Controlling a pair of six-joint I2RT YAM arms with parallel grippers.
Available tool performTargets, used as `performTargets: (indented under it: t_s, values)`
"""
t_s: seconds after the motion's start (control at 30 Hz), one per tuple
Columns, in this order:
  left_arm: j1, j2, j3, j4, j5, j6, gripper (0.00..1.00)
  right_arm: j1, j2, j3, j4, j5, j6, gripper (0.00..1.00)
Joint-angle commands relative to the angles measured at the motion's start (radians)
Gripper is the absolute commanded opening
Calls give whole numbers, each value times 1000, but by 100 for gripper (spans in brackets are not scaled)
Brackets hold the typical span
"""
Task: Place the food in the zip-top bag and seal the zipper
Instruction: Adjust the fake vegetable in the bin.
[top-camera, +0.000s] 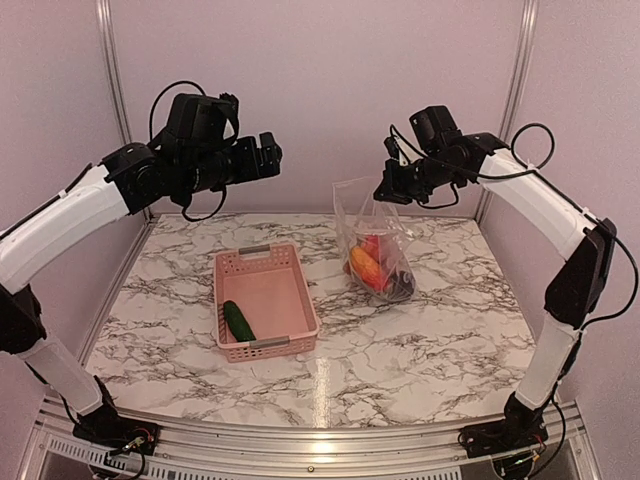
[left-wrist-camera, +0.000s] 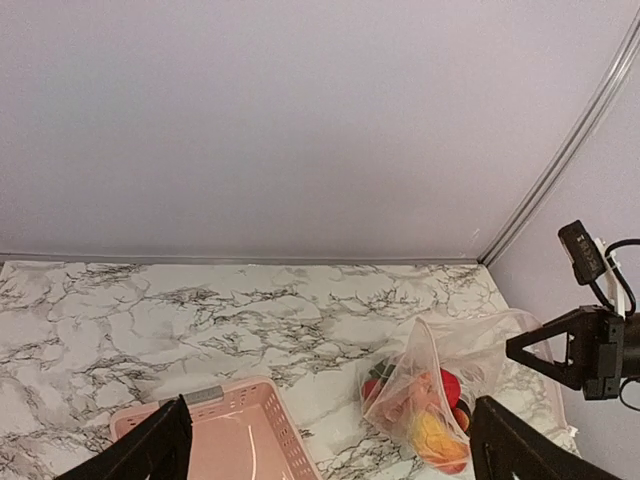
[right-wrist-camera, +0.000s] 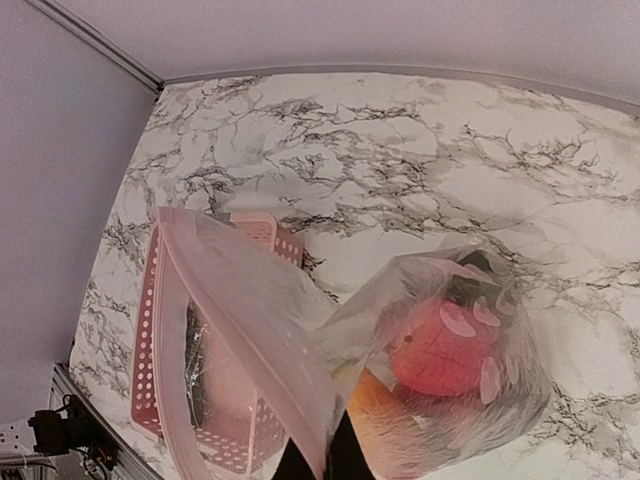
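Two sets of jaws differ. The right gripper (top-camera: 388, 190) is pinched tight on the top edge of the zip-top bag (top-camera: 372, 225), holding it upright just right of the pink basket (top-camera: 268, 347). Food (top-camera: 367, 263) sits in the bag's bottom. One cucumber (top-camera: 238, 320) lies in the basket. High above the basket's far-left side, the left gripper (top-camera: 268, 152) gapes wide, holding nothing.

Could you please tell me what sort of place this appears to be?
Likely a robotics lab test cell: left arm and right arm at a marbled table, an aluminium frame around it, toy food in a bag.
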Motion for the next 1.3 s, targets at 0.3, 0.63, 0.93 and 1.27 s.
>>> performTargets:
  t_s: [0.3, 0.63, 0.93, 1.27]
  values:
    - [79, -69, -280, -167, -7, -255, 64, 13, 5, 35, 26, -29, -5, 0]
    - [56, -91, -492, -249, 174, -491, 64, 13, 7, 41, 20, -37, -13, 0]
    - [62, -22, -535, -256, 282, -492, 66, 14, 17, 43, 26, -55, -11, 0]
    - [66, 108, -460, -265, 274, -499, 68, 18, 5, 36, 18, -46, -13, 0]
